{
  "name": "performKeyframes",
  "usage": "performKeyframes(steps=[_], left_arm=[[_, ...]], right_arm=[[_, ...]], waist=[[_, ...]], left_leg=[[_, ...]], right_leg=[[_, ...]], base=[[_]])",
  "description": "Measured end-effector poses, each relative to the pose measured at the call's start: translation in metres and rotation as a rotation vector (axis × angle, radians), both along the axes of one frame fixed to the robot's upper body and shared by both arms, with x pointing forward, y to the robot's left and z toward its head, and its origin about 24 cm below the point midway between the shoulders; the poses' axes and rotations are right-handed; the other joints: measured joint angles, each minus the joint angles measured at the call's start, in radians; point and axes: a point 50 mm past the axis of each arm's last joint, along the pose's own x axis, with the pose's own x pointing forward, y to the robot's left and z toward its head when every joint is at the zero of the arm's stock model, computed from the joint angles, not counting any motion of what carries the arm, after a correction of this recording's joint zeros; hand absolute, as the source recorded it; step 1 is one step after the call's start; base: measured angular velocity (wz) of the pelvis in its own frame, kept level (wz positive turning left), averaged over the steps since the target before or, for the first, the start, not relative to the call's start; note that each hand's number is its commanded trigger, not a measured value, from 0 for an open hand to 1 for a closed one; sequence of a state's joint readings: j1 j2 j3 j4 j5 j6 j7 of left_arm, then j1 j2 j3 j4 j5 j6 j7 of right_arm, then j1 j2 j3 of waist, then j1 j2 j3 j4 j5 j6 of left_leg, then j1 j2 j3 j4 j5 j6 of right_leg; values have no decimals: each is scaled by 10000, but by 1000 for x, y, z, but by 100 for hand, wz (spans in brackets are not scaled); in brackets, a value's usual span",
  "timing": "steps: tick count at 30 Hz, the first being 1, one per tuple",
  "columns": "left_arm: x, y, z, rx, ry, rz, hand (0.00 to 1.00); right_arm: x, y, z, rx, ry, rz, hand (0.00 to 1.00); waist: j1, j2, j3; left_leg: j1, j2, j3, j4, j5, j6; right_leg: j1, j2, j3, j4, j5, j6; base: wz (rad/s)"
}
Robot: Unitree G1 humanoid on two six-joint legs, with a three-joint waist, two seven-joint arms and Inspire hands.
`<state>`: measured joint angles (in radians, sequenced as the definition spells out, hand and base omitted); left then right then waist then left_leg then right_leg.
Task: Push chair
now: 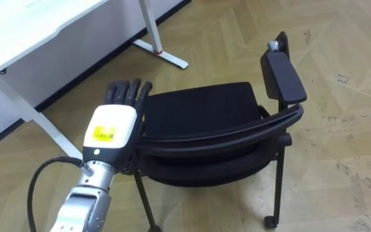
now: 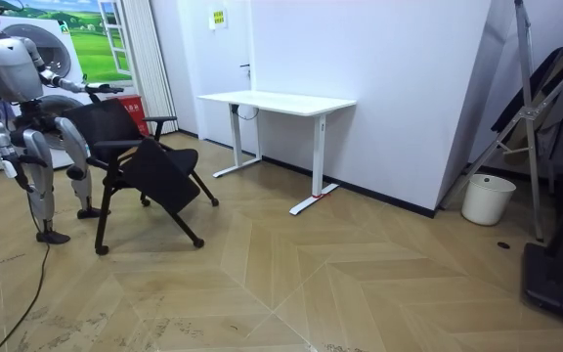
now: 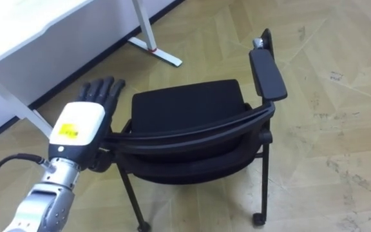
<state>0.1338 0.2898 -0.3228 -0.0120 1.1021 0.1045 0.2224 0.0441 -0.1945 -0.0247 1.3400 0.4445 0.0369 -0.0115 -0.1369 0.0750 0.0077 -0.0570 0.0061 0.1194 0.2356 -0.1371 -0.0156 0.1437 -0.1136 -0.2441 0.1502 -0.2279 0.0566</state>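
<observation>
Left hand [image 1: 113, 126] meets chair [image 1: 201, 113]: at lower left of the frame I have the fingers spread straight and apart, laid against the chair's left side and clamped on nothing. The chair stands on the wooden floor [image 1: 346, 122] at frame centre, its back rail running left to right nearest me and the seat reaching away toward the top. The white desk [image 1: 31, 26] sits at upper left. The right hand [image 2: 9, 166] hangs at the robot's side in the room view, so I judge the left does the pushing, forward.
</observation>
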Motion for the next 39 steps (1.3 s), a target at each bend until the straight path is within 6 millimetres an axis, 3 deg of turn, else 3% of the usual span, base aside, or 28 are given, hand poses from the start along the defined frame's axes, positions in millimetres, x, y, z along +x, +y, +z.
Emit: performKeyframes(steps=[3,5,17,23,36,39], left_arm=[[-2,3,-7,114,387,176,0],[-6,10,-24,426,1141,448,0],[-8,15,-32,803,1355,855,0],[-8,19,-41,979,1317,1072,0],[-9,22,-46,1136,1147,1358,0],[-6,22,-47,1184,1133,1343,0]], right_arm=[[0,1,0,53,65,27,0],[0,1,0,69,55,72,0],[4,0,1,16,-9,169,0],[0,0,0,-103,175,96,0],[-8,-1,0,32,331,-592,0],[-7,-1,0,10,313,-693,0]], waist=[[-9,-67,15],[-27,-129,13],[-152,-184,-31],[-237,-328,-107],[-460,-385,-91],[-477,-370,-80]], left_leg=[[85,0,38,-46,1,0],[210,1,92,-84,1,0],[448,52,377,-140,1,0],[571,74,423,-152,4,5],[697,101,473,-184,3,5],[673,104,472,-184,3,4]], right_leg=[[54,-3,49,1,0,0],[147,-7,109,-14,-7,10],[153,-8,505,28,-10,14],[227,0,554,34,-9,15],[311,51,816,16,-10,13],[293,102,1076,10,-25,-20]], base=[[-3],[-6],[-8],[-2],[-1],[0]])
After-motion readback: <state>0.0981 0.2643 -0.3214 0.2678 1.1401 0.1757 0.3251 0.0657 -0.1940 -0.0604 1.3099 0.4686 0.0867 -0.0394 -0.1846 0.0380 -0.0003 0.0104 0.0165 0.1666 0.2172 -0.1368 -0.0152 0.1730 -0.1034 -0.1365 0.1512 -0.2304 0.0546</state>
